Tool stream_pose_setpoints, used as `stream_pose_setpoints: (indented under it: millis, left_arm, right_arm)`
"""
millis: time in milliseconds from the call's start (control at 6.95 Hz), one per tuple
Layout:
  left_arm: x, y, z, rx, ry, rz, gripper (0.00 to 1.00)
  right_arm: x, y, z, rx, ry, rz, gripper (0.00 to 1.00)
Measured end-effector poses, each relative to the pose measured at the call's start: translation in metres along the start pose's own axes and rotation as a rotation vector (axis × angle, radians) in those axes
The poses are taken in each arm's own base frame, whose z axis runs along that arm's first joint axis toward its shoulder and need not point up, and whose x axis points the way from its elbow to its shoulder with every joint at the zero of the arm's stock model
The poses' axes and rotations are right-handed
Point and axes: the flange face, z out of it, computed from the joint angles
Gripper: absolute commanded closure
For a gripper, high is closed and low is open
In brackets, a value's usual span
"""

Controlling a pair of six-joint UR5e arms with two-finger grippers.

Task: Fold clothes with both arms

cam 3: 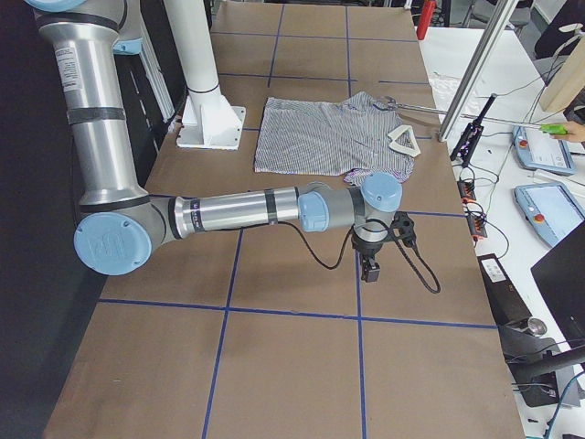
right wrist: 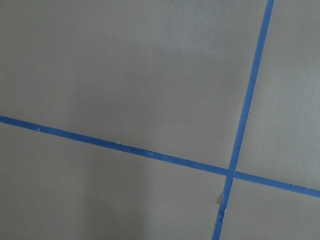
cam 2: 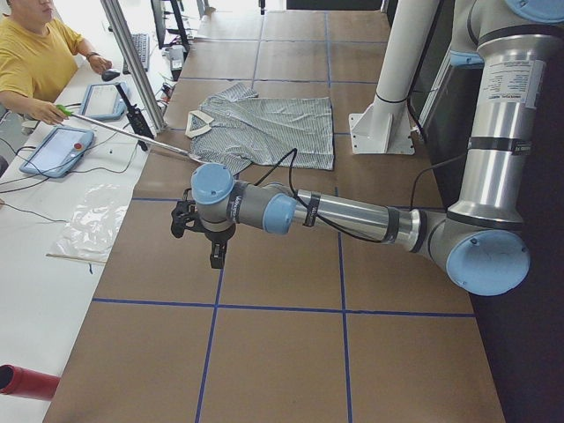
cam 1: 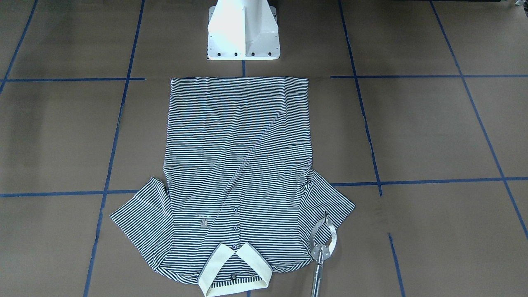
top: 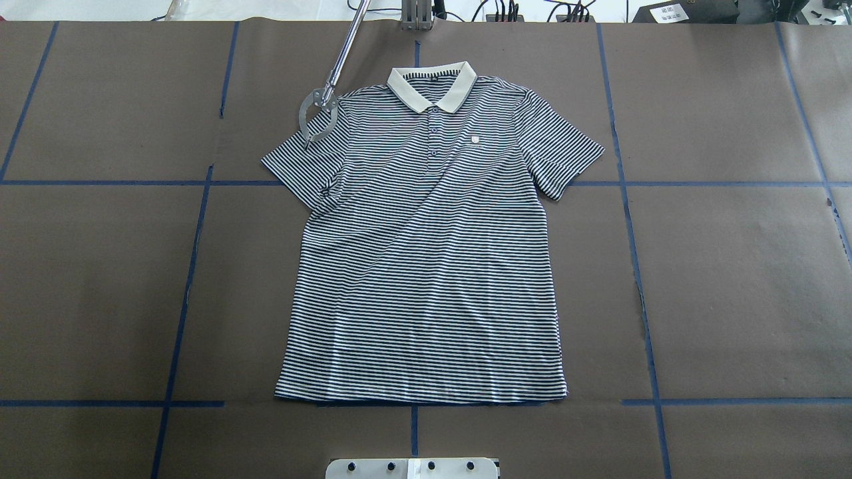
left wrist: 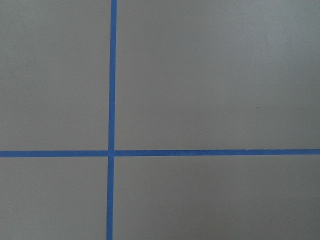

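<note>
The striped polo shirt (top: pixel 426 266) lies flat and face up in the middle of the table, collar (top: pixel 432 86) at the far side and hem toward the robot base. It also shows in the front view (cam 1: pixel 239 165) and in both side views (cam 2: pixel 273 132) (cam 3: pixel 320 137). My left gripper (cam 2: pixel 215 256) hangs over bare table well to the left of the shirt. My right gripper (cam 3: pixel 369 269) hangs over bare table well to its right. Both show only in the side views, so I cannot tell whether they are open or shut. The wrist views show only brown paper and blue tape.
A person's long metal reach tool (top: pixel 317 117) rests its ring-shaped head on the shirt's sleeve, also in the front view (cam 1: pixel 323 241). The operator (cam 2: pixel 35 57) sits at the far side with tablets. The white pedestal (cam 1: pixel 243 33) stands at the hem side.
</note>
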Motion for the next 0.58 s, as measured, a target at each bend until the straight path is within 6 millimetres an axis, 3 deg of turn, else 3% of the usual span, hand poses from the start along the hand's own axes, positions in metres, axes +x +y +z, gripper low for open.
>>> stream_pose_setpoints:
  millis: [288,575]
  left_arm:
    - [0.015,-0.001,0.014,-0.018,-0.030,0.030,0.00]
    - [0.020,-0.004,0.016,-0.008,-0.067,0.049,0.00]
  right_arm:
    - [-0.002,0.009,0.028,0.028,0.015,-0.066,0.00]
    - [-0.008,0.009,0.038,0.051,0.009,-0.069,0.00]
